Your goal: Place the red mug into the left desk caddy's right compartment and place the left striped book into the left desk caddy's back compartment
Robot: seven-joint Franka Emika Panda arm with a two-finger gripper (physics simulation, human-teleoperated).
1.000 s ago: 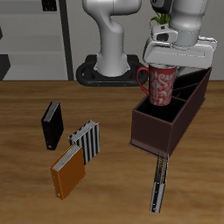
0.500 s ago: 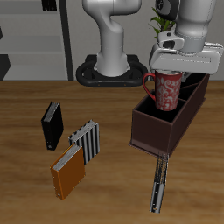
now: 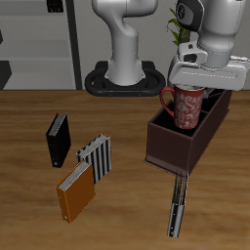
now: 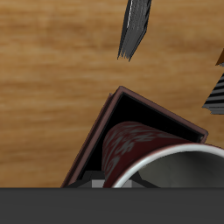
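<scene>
While clamped in the end effector (image 3: pixel 195 80), red mug (image 3: pixel 187 105) upright, directly above left desk caddy (image 3: pixel 171 146) right compartment (image 3: pixel 179 125); straight descent judged sufficient

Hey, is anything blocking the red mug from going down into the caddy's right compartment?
Nothing visible. The red mug, held by the end effector, hangs directly above the left desk caddy, and the right compartment beneath it looks empty.

Black book (image 3: pixel 59 140), broad-striped book (image 3: pixel 96 157), orange book (image 3: pixel 75 190) clustered on table (image 3: pixel 29 210).
</scene>
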